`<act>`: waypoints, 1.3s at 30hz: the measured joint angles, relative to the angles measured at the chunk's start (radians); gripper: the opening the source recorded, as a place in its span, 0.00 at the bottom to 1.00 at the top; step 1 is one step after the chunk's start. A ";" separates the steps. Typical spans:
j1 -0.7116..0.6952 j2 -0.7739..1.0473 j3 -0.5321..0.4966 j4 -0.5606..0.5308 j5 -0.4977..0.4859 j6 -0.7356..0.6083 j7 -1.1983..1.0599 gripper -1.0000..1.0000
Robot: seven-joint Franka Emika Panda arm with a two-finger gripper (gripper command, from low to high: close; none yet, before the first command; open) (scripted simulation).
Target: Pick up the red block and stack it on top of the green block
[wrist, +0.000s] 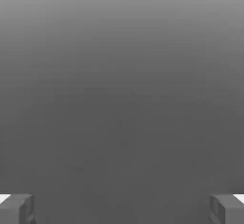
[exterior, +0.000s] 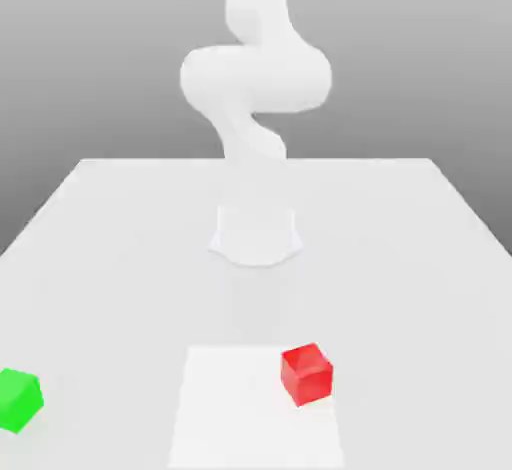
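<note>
Glossy red block, flat-faced green cube — hand open, empty.

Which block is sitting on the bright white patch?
The red block is. It sits over the patch's edge at the exterior view's right, while the green block is off the patch, at the exterior view's left.

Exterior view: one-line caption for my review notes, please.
Red block on the white patch, green block at the view's left edge, not yet stacked.
</note>
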 joint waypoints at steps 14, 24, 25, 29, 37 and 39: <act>0.098 0.522 0.013 -0.299 0.010 0.310 -0.166 0.50; 0.129 0.884 0.021 -0.397 -0.016 0.565 -0.211 0.50; 0.130 0.921 0.019 -0.392 -0.019 0.596 -0.209 0.50; 0.133 0.953 0.016 -0.387 -0.021 0.623 -0.207 0.00; 0.128 0.840 0.023 -0.404 -0.013 0.526 -0.213 0.00; 0.127 0.768 0.026 -0.414 -0.006 0.465 -0.218 0.00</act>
